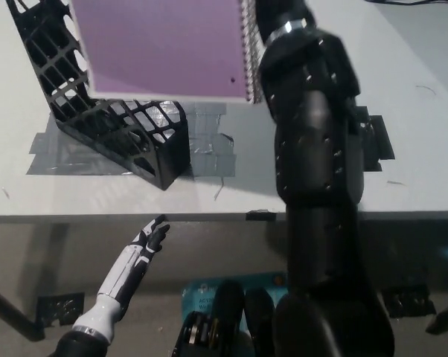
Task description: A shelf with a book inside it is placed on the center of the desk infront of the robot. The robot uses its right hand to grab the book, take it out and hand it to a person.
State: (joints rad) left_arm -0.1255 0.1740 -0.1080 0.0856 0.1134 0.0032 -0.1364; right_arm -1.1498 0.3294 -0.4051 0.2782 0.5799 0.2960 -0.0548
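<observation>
1. The black right robot hand (277, 15) is mostly cut off by the top edge; it looks clamped on the spiral edge of the purple notebook (164, 48)
2. The notebook is lifted clear of the black mesh shelf (105, 123), which stands empty on the taped white worktop (298, 190)
3. So grabbing and taking out look done; the handover remains, and no person is in view
4. The white left robot hand (138, 249) rests below the worktop edge, fingers loosely apart, holding nothing
</observation>
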